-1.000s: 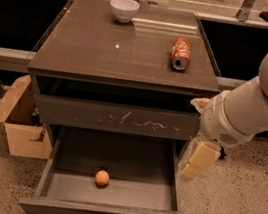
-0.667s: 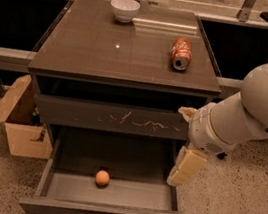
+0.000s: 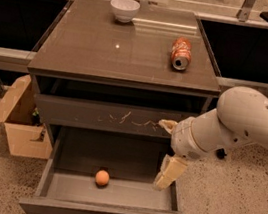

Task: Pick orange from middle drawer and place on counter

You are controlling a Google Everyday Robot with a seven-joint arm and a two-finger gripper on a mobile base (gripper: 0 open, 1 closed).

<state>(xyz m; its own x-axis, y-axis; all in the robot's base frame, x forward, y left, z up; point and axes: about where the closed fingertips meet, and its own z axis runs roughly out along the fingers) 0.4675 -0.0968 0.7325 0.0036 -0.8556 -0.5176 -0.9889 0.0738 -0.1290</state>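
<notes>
The small, smooth, round orange fruit is lying left of centre in the open dark grey-brown middle drawer. My pale two-finger gripper is hanging over the drawer's right side, fingers apart, holding nothing. The glossy dark counter is carrying a white bowl and a tipped orange-red soda can

The white arm reaches in from the right, forearm angled down-left; the gripper hangs beneath the wrist, pointing downward, right of centre.
</notes>
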